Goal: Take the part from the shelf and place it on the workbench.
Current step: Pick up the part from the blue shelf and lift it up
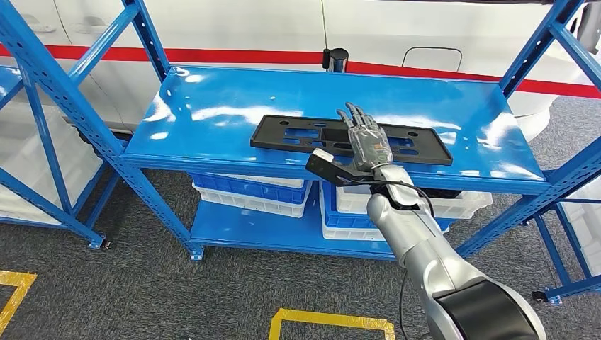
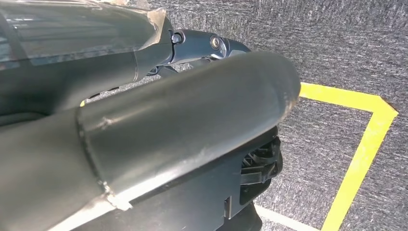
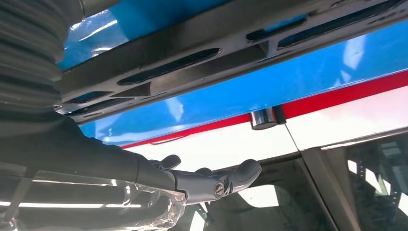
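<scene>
Head view has our right hand (image 1: 365, 142) hovering over the black part (image 1: 283, 132), fingers spread and holding nothing, part lying flat mid-shelf (image 1: 212, 99) with the hand over its middle, so grab, lift and workbench drop all remain (left hand's state we can't tell).

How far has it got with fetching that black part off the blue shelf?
Early days. Done: the right hand has reached out over the black part, fingers spread. In hand: nothing yet; the part lies flat on the blue shelf, and I cannot tell whether the hand touches it. Left: gripping it, lifting it off and carrying it to the workbench. The left hand hangs above the floor.
</scene>
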Motion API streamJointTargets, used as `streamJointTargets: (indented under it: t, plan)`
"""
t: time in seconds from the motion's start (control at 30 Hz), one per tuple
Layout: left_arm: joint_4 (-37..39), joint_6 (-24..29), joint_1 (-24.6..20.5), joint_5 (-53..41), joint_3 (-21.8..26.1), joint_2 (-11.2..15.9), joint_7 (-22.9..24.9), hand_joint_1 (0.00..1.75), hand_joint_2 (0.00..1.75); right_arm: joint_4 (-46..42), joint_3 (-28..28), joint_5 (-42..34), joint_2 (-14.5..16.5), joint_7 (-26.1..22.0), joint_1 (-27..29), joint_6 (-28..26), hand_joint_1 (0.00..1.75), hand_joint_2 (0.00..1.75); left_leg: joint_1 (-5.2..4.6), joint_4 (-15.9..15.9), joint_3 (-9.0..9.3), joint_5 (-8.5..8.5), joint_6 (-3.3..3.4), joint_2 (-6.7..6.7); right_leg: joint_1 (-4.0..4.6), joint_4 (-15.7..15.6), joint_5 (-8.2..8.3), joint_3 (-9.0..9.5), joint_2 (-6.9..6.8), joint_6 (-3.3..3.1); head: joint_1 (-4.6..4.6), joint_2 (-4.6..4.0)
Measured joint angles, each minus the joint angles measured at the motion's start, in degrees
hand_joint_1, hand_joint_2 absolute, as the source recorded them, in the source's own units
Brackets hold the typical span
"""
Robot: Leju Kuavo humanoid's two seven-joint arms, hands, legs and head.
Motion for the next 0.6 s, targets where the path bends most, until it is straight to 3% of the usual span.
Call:
streamJointTargets:
  t: [0.6]
  plan:
    - [0.0,0.0,-0.4,-0.2,-0.6,-0.3,0.2,0.00,0.00,2.4,-0.4,0.7,0.2,1.1,-0.9,0.2,0.00,1.75,0.00,0.0,-0.01,0.00,0.00,0.00,0.00,0.0,0.00,0.00,0.00,0.00,0.00,0.00]
